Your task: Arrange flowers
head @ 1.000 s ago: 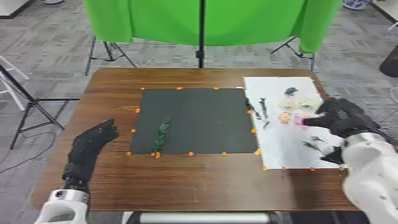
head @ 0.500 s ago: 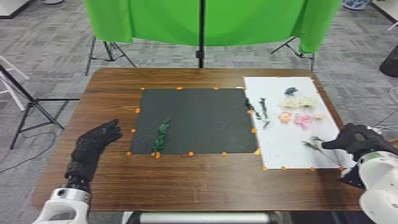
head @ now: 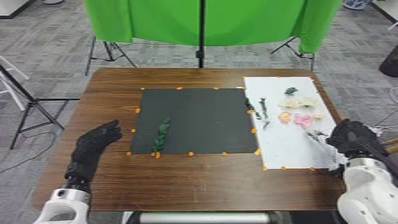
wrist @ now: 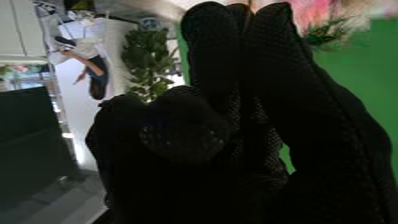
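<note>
- On the surface, in the head view, a leafy stem was laid on the black sheet; pink flowers and cream flowers were laid on the white sheet.
- Beside the black sheet, the left hand was held loosely spread.
- At the white sheet's right edge, the right hand was held.
- In the right wrist view, whether anything was pinched by it could not be told.
</note>
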Robot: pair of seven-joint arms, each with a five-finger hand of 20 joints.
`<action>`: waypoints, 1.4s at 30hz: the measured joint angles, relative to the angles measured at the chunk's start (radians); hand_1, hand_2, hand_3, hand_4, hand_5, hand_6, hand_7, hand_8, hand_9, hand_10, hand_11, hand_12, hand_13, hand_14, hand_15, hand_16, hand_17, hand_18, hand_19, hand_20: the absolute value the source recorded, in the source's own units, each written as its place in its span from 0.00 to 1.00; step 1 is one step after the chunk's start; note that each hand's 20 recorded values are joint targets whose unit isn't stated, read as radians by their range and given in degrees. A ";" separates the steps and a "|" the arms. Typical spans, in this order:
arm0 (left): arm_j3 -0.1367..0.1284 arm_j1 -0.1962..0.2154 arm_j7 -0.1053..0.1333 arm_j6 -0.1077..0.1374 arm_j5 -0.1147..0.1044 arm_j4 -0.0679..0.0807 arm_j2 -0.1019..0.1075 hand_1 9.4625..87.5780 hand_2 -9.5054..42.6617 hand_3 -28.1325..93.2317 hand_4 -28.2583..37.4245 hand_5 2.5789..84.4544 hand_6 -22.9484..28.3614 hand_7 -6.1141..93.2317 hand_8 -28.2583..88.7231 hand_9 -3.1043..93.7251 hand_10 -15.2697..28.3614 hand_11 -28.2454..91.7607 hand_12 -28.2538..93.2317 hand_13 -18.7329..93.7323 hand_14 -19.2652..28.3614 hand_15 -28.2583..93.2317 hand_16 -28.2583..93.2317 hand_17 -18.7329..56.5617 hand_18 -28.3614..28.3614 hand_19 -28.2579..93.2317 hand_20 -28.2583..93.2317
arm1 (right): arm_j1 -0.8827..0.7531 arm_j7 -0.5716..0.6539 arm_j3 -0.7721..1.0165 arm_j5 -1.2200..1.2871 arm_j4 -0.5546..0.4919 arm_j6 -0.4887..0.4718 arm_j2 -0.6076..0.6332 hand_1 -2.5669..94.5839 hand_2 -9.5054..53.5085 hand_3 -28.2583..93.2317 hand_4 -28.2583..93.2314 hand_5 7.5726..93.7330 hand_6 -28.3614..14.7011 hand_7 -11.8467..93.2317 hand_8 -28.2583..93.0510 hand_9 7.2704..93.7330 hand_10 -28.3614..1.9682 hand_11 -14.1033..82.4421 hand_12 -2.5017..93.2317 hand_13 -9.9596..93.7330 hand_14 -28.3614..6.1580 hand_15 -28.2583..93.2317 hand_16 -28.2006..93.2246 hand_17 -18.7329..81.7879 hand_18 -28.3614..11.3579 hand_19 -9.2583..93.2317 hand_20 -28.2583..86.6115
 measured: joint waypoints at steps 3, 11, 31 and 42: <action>-0.002 0.001 0.000 0.000 0.000 -0.001 0.000 0.19 0.15 0.79 0.07 0.52 0.56 0.16 0.19 0.45 0.67 0.38 0.31 0.44 0.79 0.46 0.21 0.29 0.74 0.34 0.40 | 0.007 -0.005 -0.006 0.042 -0.068 0.013 -0.017 0.64 0.00 0.72 0.05 0.87 0.67 0.34 0.34 0.95 0.63 0.42 0.44 0.96 0.76 0.76 0.48 0.86 0.46 1.00 0.76; 0.000 -0.002 -0.002 -0.006 0.000 0.000 -0.002 0.19 0.15 0.79 0.07 0.52 0.56 0.16 0.19 0.45 0.67 0.38 0.31 0.44 0.79 0.45 0.21 0.29 0.75 0.34 0.40 | 0.214 -0.084 -0.261 0.117 -0.169 0.033 -0.068 0.64 0.00 0.72 0.06 0.87 0.66 0.34 0.34 0.95 0.62 0.42 0.43 0.97 0.76 0.75 0.49 0.86 0.47 1.00 0.75; 0.012 -0.045 -0.026 -0.049 -0.003 0.018 0.011 0.19 0.15 0.79 0.08 0.52 0.56 0.15 0.19 0.45 0.67 0.38 0.31 0.43 0.79 0.45 0.21 0.28 0.75 0.34 0.40 | 0.650 -0.151 -0.781 0.261 0.215 -0.026 -0.370 0.59 0.00 0.68 0.10 0.85 0.63 0.33 0.33 0.92 0.55 0.51 0.32 0.97 0.74 0.74 0.49 0.86 0.47 1.00 0.74; 0.008 -0.046 -0.040 -0.089 -0.002 0.019 0.010 0.19 0.14 0.79 0.08 0.51 0.56 0.15 0.19 0.45 0.67 0.38 0.31 0.43 0.79 0.45 0.22 0.28 0.75 0.34 0.40 | 0.690 -0.171 -0.812 0.266 0.249 -0.051 -0.399 0.47 0.00 0.74 0.07 0.82 0.61 0.31 0.28 0.90 0.51 0.54 0.29 0.96 0.73 0.73 0.49 0.86 0.47 1.00 0.72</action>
